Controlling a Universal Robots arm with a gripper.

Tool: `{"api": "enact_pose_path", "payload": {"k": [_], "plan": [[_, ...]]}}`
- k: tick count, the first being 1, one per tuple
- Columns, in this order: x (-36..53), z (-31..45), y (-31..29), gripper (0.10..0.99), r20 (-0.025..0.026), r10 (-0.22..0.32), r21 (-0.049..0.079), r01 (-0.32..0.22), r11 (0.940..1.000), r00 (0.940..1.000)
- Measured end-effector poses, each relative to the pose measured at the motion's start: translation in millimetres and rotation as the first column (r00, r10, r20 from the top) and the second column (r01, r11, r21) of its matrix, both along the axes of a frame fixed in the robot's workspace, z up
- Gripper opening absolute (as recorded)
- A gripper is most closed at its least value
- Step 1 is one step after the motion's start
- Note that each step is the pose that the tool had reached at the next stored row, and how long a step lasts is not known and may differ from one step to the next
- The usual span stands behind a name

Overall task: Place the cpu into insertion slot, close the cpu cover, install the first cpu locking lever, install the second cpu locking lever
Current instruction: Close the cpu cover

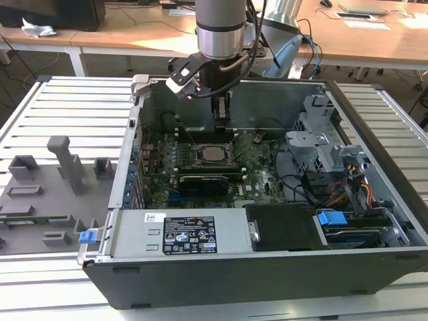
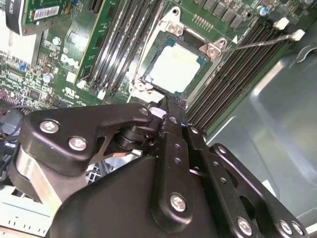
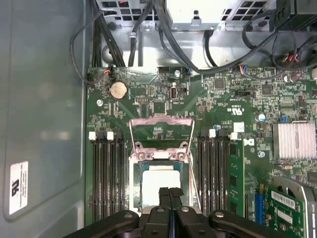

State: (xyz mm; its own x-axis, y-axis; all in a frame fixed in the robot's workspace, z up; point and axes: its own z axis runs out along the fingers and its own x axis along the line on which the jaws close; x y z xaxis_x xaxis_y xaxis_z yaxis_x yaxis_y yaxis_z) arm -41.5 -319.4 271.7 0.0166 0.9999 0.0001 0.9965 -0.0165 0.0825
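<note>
Above insertion slot [image 3: 133, 182] | gripper [image 3: 169, 191] closed | cpu [image 3: 159, 179] seated flat, silver face up

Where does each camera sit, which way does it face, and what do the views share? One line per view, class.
Exterior view: off the arm, looking down into the open computer case; the arm and gripper show.
First wrist view: on the arm, facing straight down the shut gripper onto the green board.
Second wrist view: on the arm, looking slantwise past the gripper.
Shared: all three show the cpu near the gripper.
</note>
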Motion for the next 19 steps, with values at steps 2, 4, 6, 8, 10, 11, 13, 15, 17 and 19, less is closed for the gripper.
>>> {"api": "enact_pose_path", "payload": {"k": [2,4,6,8,10,11,13,15,17,19], "plan": [[3.0,0.0,0.0,0.106,0.0000,0.000,0.000,0.000,1.0000,1.0000],[8.9,0.0,0.0,0.106,-0.0001,0.000,0.000,0.000,1.0000,1.0000],[12.3,0.0,0.0,0.106,-0.0001,0.000,0.000,0.000,1.0000,1.0000],[15.8,0.0,0.0,0.106,-0.0001,0.000,0.000,0.000,1.0000,1.0000],[20.1,0.0,0.0,0.106,-0.0001,0.000,0.000,0.000,1.0000,1.0000],[23.1,0.0,0.0,0.106,-0.0001,0.000,0.000,0.000,1.0000,1.0000],[30.4,0.0,0.0,0.106,-0.0002,0.000,0.000,0.000,1.0000,1.0000],[37.6,0.0,0.0,0.106,-0.0002,0.000,0.000,0.000,1.0000,1.0000],[41.9,0.0,0.0,0.106,-0.0002,0.000,0.000,0.000,1.0000,1.0000],[47.1,0.0,0.0,0.106,-0.0003,0.000,0.000,0.000,1.0000,1.0000]]}}
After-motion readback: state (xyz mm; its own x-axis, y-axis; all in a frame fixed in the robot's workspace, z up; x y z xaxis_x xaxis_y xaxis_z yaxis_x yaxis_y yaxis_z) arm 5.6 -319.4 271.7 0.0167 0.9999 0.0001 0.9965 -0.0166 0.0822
